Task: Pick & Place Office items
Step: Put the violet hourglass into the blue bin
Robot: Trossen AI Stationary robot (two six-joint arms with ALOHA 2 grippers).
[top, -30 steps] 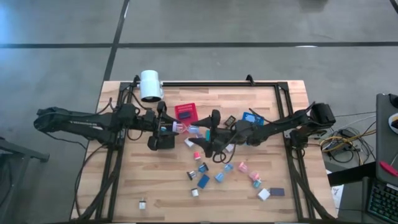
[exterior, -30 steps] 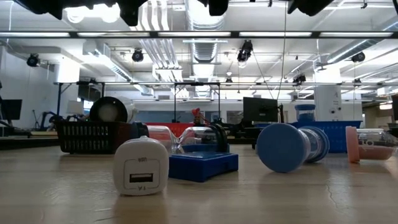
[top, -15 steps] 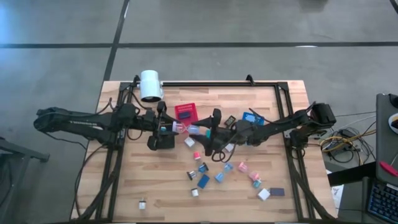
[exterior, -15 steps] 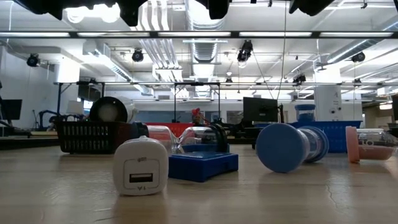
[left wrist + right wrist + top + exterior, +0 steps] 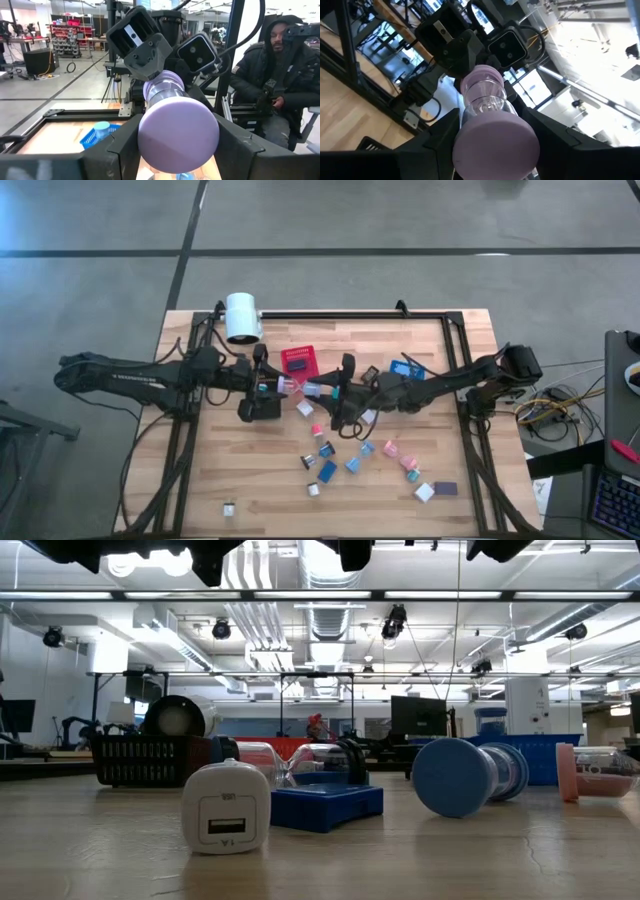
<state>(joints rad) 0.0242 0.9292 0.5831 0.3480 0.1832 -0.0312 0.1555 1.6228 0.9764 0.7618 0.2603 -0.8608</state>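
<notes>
Item: lilac-capped clear hourglass timer (image 5: 300, 387), held level above the table between both arms. Left gripper (image 5: 270, 386) and right gripper (image 5: 328, 390) each clamp one end cap. Judged light, rigid, slick, breakable at its glass waist; grasp by the caps.

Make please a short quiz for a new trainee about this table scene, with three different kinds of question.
1. True or false: the left gripper and the right gripper both hold one sand timer between them, above the table.
2. Choose one. The white charger in the low view is: A) standing on the table; B) inside a blue bin; C) held by a gripper.
3. Fill in: between the sand timer and the table's far edge lies a slotted bin coloured ___.

Key: 1 true; 2 A; 3 red.
</notes>
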